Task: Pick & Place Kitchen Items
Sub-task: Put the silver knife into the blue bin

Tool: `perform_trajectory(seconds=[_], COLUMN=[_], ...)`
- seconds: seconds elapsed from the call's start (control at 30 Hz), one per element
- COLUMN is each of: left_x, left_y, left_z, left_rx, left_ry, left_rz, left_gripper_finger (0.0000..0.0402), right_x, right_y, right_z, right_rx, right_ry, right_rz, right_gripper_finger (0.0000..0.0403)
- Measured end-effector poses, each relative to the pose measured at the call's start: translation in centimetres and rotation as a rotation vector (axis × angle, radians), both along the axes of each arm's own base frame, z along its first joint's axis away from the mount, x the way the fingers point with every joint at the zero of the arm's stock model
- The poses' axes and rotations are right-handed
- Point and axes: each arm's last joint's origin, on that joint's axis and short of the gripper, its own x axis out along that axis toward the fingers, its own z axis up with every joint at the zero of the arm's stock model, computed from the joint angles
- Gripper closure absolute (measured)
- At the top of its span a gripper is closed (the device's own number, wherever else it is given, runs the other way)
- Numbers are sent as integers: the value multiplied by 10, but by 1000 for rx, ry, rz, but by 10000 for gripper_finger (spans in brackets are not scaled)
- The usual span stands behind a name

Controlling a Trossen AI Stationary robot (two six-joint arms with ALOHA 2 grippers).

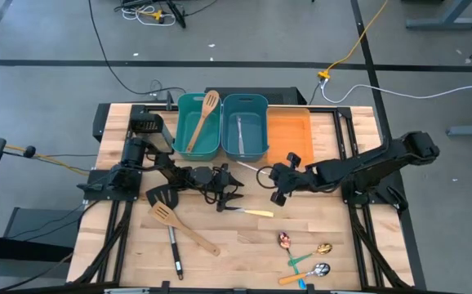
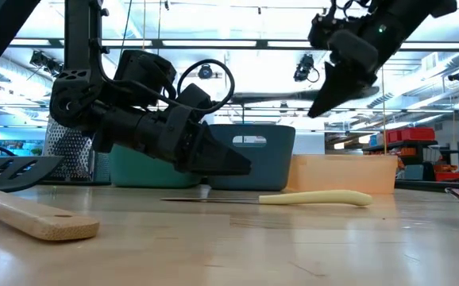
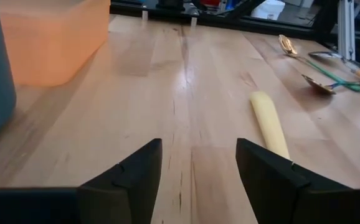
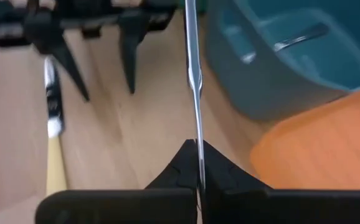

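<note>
Right gripper (image 4: pixel 198 163) closed on a silver table knife (image 4: pixel 193 74), blade pointing ahead of its fingers beside the blue bin (image 4: pixel 292 56), left gripper (image 3: pixel 195 165) open and low over the table, yellow-handled knife (image 3: pixel 269 124) lying just beside its finger (image 3: pixel 267 177).

No legible text, label, brand, number or sign appears in any view. The bins, utensils, arms and desk surface carry no readable markings. In the low view, the blue-grey bin (image 2: pixel 249 155) bears a small pale patch on its front wall; its content cannot be read. Objects in the room behind the desk show no readable signage.
</note>
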Motion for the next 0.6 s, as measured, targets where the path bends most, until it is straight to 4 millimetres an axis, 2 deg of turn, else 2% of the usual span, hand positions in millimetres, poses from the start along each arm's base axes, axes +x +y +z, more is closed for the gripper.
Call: perform_trajectory(seconds=[0.23, 0.6], left_x=[0, 1], left_y=[-3, -15], left_z=[0, 7], left_rx=[-33, -35], left_ry=[-3, -69], left_rz=[-3, -41], left_gripper_finger=[191, 191], right_x=[-1, 15], right_y=[-10, -34], right_z=[8, 24], right_rx=[33, 57], right_ry=[-85, -298], right_rz=[-127, -197], right_gripper_finger=[401, 401])
